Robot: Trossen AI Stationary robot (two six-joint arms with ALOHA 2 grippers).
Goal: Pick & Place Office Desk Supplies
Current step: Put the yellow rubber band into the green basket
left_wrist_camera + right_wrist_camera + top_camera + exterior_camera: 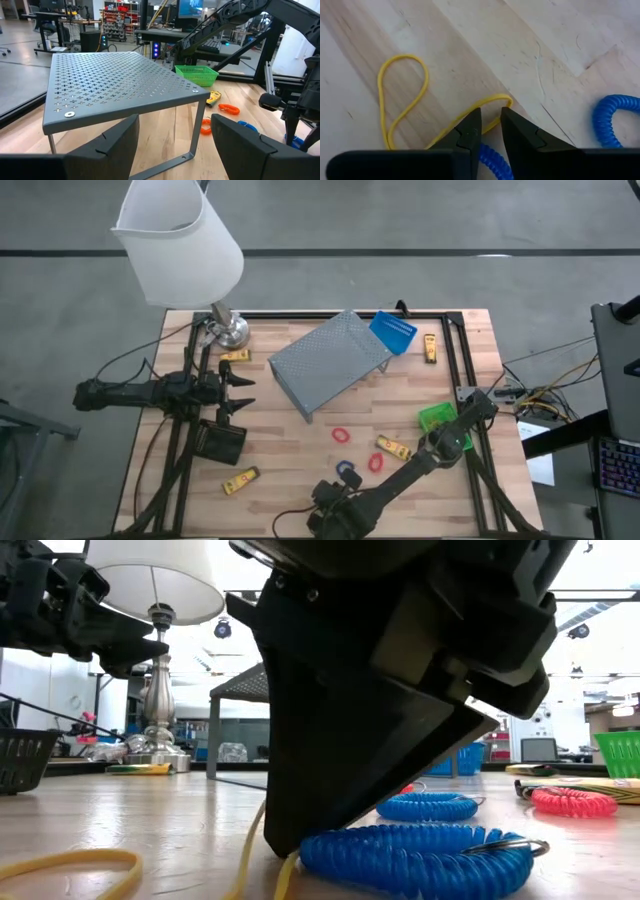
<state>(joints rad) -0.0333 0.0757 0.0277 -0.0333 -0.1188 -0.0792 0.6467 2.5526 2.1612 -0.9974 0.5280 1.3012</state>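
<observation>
Right gripper (490,131) low on tabletop (545,45), jaws nearly closed astride thin yellow rubber band (402,95) beside blue coil loop (415,860); likely light, floppy, slippery, best pinched mid-strand; left gripper (172,145) spread.
</observation>
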